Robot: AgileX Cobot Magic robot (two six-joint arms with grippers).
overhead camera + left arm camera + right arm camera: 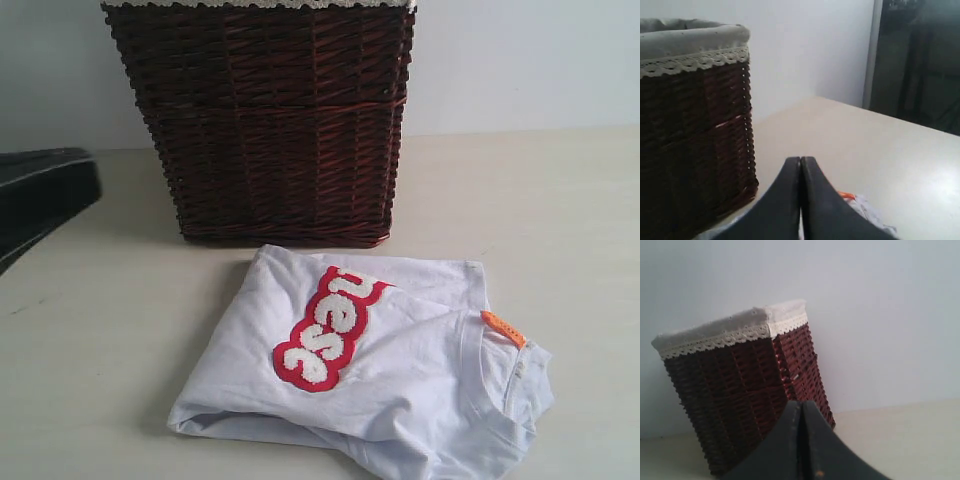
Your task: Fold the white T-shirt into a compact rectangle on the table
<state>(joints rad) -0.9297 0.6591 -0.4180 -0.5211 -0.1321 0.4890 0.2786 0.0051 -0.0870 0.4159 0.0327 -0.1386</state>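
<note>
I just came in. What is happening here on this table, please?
Nothing is handling the shirt at this moment. The white T-shirt lies on the table, already folded into a rather loose bundle, with its red-edged letters and orange neck tag facing up. It sits just in front of a dark wicker basket. The left claw and the right claw are both shut and hold nothing.

I see the white cotton T-shirt (400,390) lying folded on the pale cream table (90,380), red-edged fuzzy letters (330,328) facing up, orange neck tag (503,328) showing, close to the dark brown wicker basket (270,130).
</note>
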